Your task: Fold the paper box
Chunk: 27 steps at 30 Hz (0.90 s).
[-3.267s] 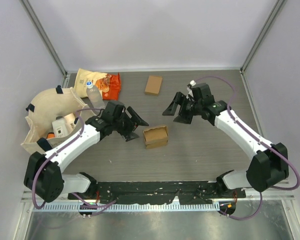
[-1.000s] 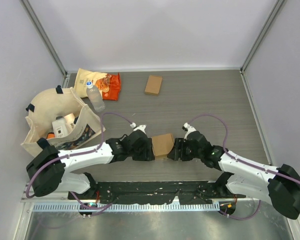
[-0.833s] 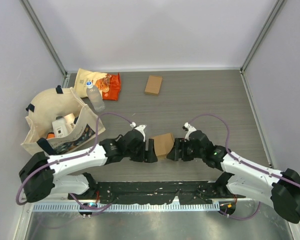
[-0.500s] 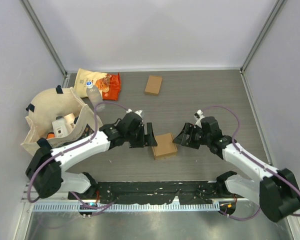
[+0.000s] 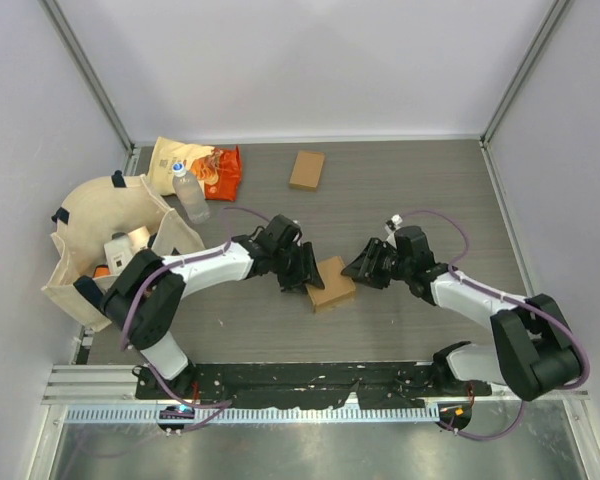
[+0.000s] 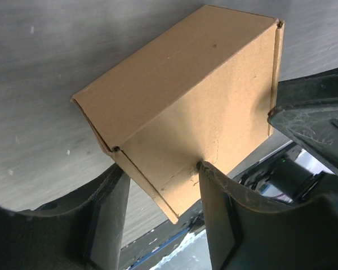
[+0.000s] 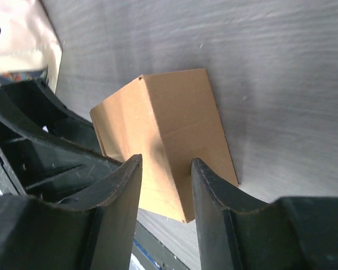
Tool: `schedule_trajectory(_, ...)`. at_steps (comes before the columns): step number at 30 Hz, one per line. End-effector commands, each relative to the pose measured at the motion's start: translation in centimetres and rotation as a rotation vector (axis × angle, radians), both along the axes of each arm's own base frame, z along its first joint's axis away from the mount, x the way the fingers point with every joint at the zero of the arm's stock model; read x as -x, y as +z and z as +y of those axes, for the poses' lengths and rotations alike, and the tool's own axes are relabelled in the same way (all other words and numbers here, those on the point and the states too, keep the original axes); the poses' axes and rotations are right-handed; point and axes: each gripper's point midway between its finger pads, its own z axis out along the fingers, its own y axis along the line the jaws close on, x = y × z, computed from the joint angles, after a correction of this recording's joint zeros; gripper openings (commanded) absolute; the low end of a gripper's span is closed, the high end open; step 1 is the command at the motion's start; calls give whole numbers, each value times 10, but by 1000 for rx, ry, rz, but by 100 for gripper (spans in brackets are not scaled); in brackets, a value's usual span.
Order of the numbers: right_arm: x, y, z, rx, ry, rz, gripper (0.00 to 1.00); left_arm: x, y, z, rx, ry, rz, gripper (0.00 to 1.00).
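Note:
The brown paper box (image 5: pixel 331 283) lies closed on the grey table between my two grippers. My left gripper (image 5: pixel 306 272) is open at the box's left side. In the left wrist view the box (image 6: pixel 186 107) fills the middle, and the gripper (image 6: pixel 160 169) has its right fingertip (image 6: pixel 203 167) touching the box's near face. My right gripper (image 5: pixel 364 266) is open at the box's right side. In the right wrist view the gripper (image 7: pixel 165 164) stands open just in front of the box (image 7: pixel 169 129), with the left gripper's black body behind it.
A second small brown box (image 5: pixel 307 169) lies at the back. A cream tote bag (image 5: pixel 110 235) holding items sits at the left, with snack packets (image 5: pixel 195 165) and a water bottle (image 5: pixel 190 195) beside it. The black rail (image 5: pixel 310 380) runs along the near edge.
Both grippers moved down toward the box and closed partway. Now they have closed in on it again from either side, and the box has shifted slightly away.

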Motion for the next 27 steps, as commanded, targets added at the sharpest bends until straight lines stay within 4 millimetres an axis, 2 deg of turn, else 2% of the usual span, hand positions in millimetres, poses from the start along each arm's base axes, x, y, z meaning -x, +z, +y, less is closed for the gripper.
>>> schedule_trajectory(1, -55, 33, 15, -71, -87, -85, 45, -67, 39, -42, 155, 54, -137, 55)
schedule_trajectory(2, -65, 32, 13, -63, -102, -91, 45, -78, 29, -48, 159, 58, -121, 54)
schedule_trajectory(3, -80, 41, 12, -70, -122, -113, 45, -96, 30, -47, 166, 84, -131, 54)
schedule_trajectory(4, -89, 41, 10, -81, -134, -116, 45, -119, 45, -58, 196, 89, -173, 54)
schedule_trajectory(5, -105, 33, 1, -73, -172, -106, 46, -133, 29, -61, 177, 94, -169, 54)
schedule_trajectory(6, -123, 40, -2, -75, -193, -132, 46, -164, 48, -68, 210, 109, -221, 54)
schedule_trajectory(7, -135, 40, -6, -71, -212, -142, 46, -177, 47, -72, 220, 113, -219, 54)
schedule_trajectory(8, -149, 23, -17, -51, -249, -101, 46, -190, 22, -78, 200, 113, -192, 56)
schedule_trajectory(9, -169, 37, -17, -71, -252, -137, 46, -218, 52, -93, 249, 101, -263, 57)
schedule_trajectory(10, -180, 39, -18, -80, -254, -143, 46, -229, 52, -99, 231, 75, -288, 58)
schedule_trajectory(11, -190, 37, -21, -71, -263, -145, 46, -234, 37, -101, 194, 64, -252, 59)
schedule_trajectory(12, -211, 39, -25, -63, -275, -167, 46, -255, 41, -114, 228, 50, -274, 59)
schedule_trajectory(14, -232, 33, -31, -42, -276, -183, 48, -273, 33, -119, 232, 63, -276, 60)
schedule_trajectory(15, -251, 30, -36, -44, -280, -195, 48, -290, 29, -121, 247, 81, -297, 60)
schedule_trajectory(17, -271, 31, -41, -56, -273, -227, 49, -307, 30, -124, 279, 104, -323, 61)
schedule_trajectory(18, -284, 39, -42, -67, -268, -260, 49, -318, 41, -124, 304, 117, -351, 60)
schedule_trajectory(19, -292, 26, -48, -59, -270, -247, 49, -324, 29, -123, 301, 128, -342, 60)
schedule_trajectory(20, -298, 22, -50, -51, -261, -257, 50, -328, 28, -124, 315, 143, -344, 61)
schedule_trajectory(21, -311, 32, -50, -58, -255, -290, 50, -333, 30, -123, 327, 154, -352, 61)
schedule_trajectory(22, -316, 19, -52, -56, -250, -273, 50, -336, 25, -124, 333, 160, -348, 60)
schedule_trajectory(23, -320, 19, -51, -59, -241, -279, 50, -338, 27, -124, 341, 164, -355, 61)
schedule_trajectory(24, -330, 28, -51, -56, -231, -314, 51, -340, 32, -125, 345, 161, -369, 61)
schedule_trajectory(26, -336, 18, -51, -37, -209, -304, 51, -340, 34, -125, 340, 161, -374, 60)
schedule_trajectory(27, -344, 28, -51, -20, -185, -350, 52, -340, 36, -122, 328, 151, -388, 61)
